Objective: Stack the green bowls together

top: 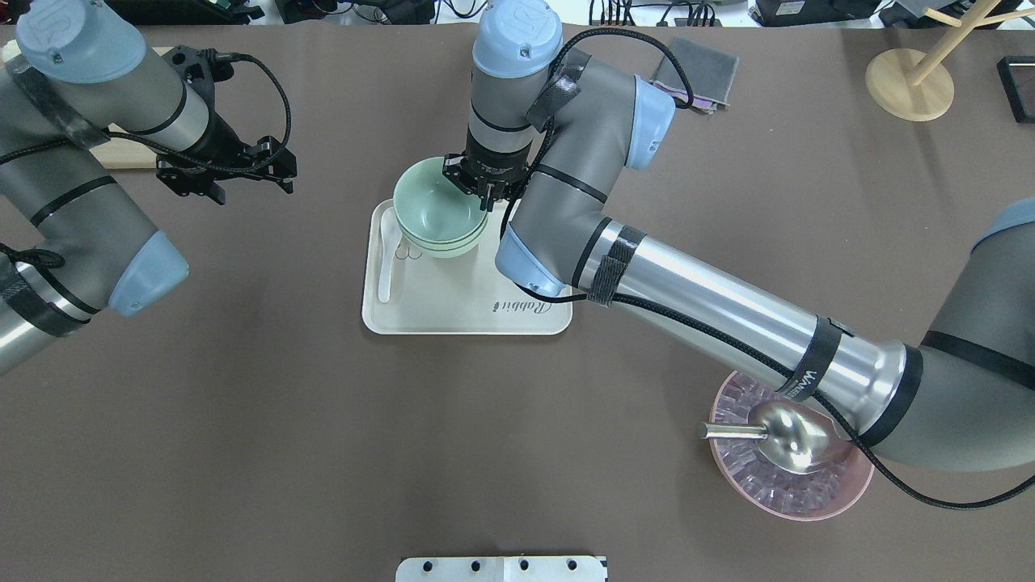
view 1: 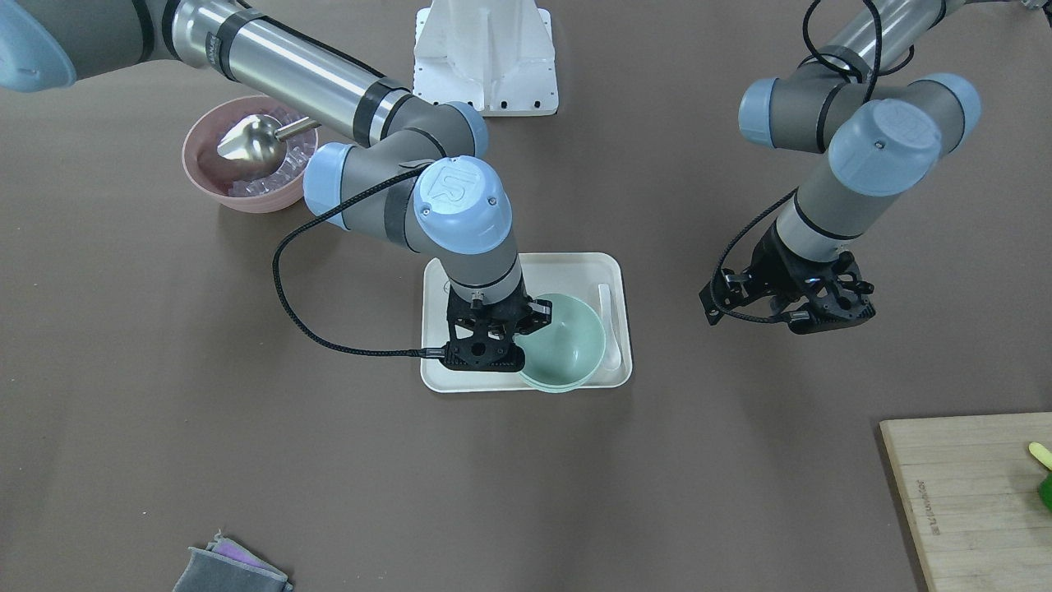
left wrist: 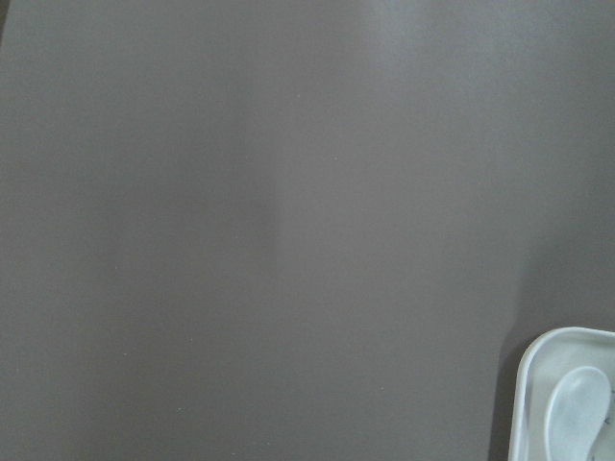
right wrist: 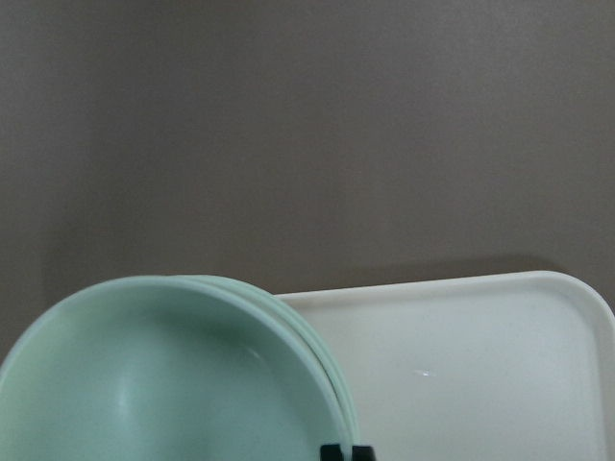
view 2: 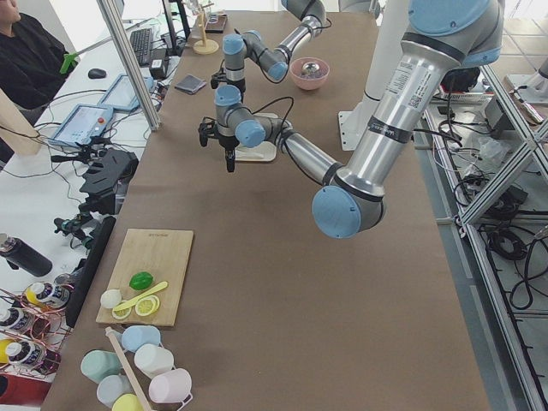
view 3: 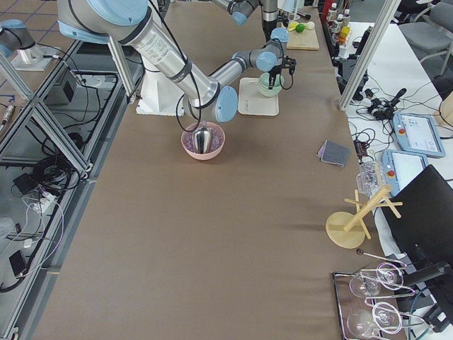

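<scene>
— Front-facing view first: where are the green bowls (view 1: 567,349) sitting?
— They're nesting in one stack at the operators' end of the cream tray (view 1: 575,271), just beside a white spoon (view 1: 606,304). The right gripper (view 1: 505,333) is bearing down on the stack's rim.
— And the left gripper (view 1: 789,312)?
— It's hanging over the bare table (view 1: 246,411), well apart from the tray, fingers spread wide and carrying nothing.
— Overhead?
— The top green bowl (top: 433,206) is sitting a little off-centre, with other rims showing beneath it. The right gripper is meeting its rim on the robot's right. A pink bowl (top: 808,501) of ice, with a metal scoop (top: 788,436) in it, is lying under that arm.
— The side views?
— Both grippers are showing too small to judge.
— The wrist cameras?
— On the right one, two black fingertips (right wrist: 332,450) are standing almost together, pinching the top green bowl's rim (only their very ends are showing). The left one is showing table and a tray corner with the spoon.
</scene>
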